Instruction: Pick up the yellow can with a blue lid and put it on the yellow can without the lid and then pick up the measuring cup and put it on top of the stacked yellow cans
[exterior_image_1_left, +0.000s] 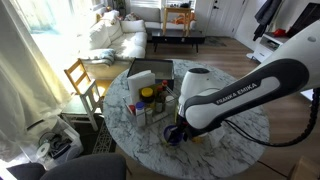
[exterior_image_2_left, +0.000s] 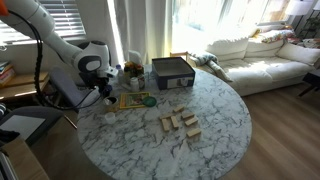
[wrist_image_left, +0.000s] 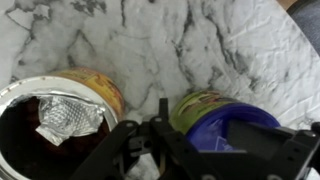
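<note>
Lidded can (wrist_image_left: 215, 105): found upright on the marble bench (wrist_image_left: 180, 40), near the edge, blue lid (wrist_image_left: 240, 125) seated on top. Placed just beside the lidless can (wrist_image_left: 95, 90), with a narrow gap between the two; not stacked.

Lidless can: upright on the bench, open mouth up, dark inside, with crumpled foil (wrist_image_left: 70, 118) lying in it.

Pincer (exterior_image_1_left: 180, 130): lowered over the lidded can, pointing straight down. Seen in the wrist view with one finger (wrist_image_left: 161, 115) standing in the gap between the cans and the far side of the linkage beyond the lid, so straddling the lidded can. Contact with the can wall hidden by the linkage; cannot tell whether clenched on the can or merely around it.

Obstructions: lidless can close against the inner finger, leaving little room on that side. Noted in an exterior view just behind the pincer: a cluster of small bottles and jars (exterior_image_1_left: 148, 98), and behind these a dark box (exterior_image_1_left: 150, 72). Too small to identify a measuring cup among them.

Elsewhere on the bench: wooden blocks (exterior_image_2_left: 180, 122) grouped near the middle, well apart from the cans.

Off the bench: wooden chair (exterior_image_1_left: 84, 78) at the rim, white sofa (exterior_image_1_left: 115, 38) further back.
</note>
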